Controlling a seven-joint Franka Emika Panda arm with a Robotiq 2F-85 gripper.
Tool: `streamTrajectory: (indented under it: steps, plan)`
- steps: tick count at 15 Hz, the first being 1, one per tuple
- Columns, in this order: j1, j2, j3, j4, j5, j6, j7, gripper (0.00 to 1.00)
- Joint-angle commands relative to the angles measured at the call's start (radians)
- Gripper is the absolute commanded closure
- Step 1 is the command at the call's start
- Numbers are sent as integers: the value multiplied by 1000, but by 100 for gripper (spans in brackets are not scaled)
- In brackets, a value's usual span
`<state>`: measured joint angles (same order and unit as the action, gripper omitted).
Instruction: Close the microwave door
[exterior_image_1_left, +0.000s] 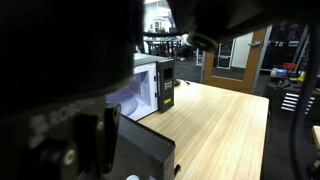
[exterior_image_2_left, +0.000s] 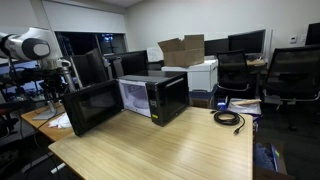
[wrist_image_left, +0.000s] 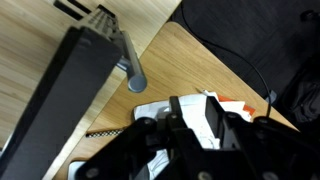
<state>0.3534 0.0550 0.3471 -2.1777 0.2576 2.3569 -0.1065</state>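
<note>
Hanging open, the microwave door (exterior_image_2_left: 92, 106) sits near fingers (wrist_image_left: 158, 134) marked "ROBO"; their spread cannot be told.

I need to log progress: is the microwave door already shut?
No, the microwave door stands swung wide open, leaving the pale interior of the microwave exposed.
</note>
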Motion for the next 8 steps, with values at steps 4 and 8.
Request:
streamTrajectory:
  steps: [4,8]
  plan:
    - [-32,-54,-46,-114,-171,98,78,97]
    - [-50,-75,-76,-148,-324,115,188,97]
